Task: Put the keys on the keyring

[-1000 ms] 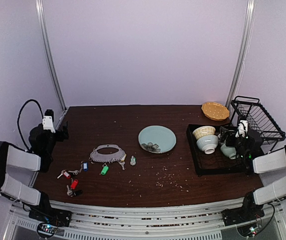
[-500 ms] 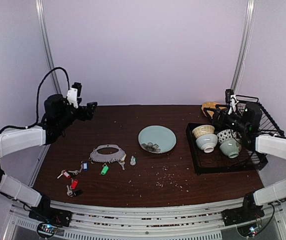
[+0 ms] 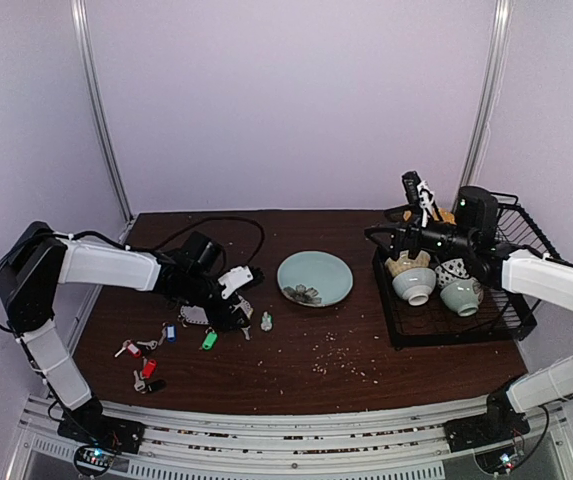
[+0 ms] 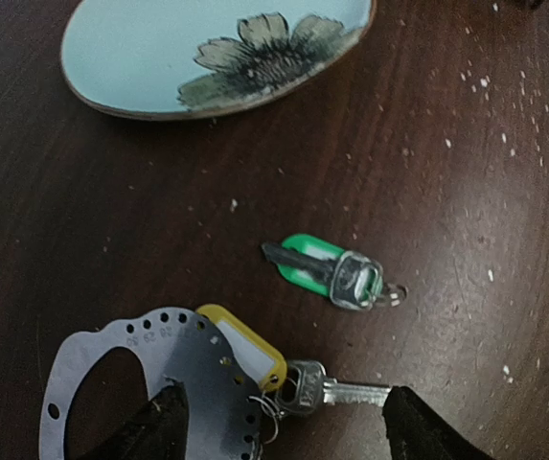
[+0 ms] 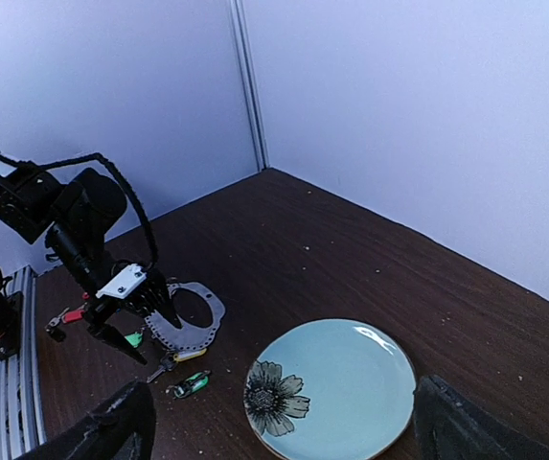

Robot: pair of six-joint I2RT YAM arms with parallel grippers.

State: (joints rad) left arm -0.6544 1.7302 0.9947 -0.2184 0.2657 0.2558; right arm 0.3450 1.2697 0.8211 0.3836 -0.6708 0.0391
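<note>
The keyring [image 4: 173, 369], a flat grey oval plate with holes round its rim, lies left of centre; it also shows in the right wrist view [image 5: 197, 321]. A yellow-tagged key [image 4: 250, 350] hangs at its edge. A green-tagged key [image 4: 327, 270] lies loose between it and the plate, also in the top view [image 3: 266, 321]. Another green tag [image 3: 209, 340], a blue tag [image 3: 171, 332] and red tags [image 3: 141, 358] lie nearer the front left. My left gripper [image 4: 284, 426] is open, low over the keyring's edge and the yellow-tagged key [image 3: 238, 310]. My right gripper [image 3: 381, 235] is open and empty, high up.
A pale green flowered plate [image 3: 315, 277] sits mid-table. A black tray [image 3: 398, 335] at the right holds several bowls [image 3: 414, 285]; a wire rack [image 3: 526, 245] stands behind it. Crumbs dot the dark table [image 3: 336, 350].
My left arm has swung from the back left down onto the keyring. My right arm has moved left from the rack toward the plate, staying high.
</note>
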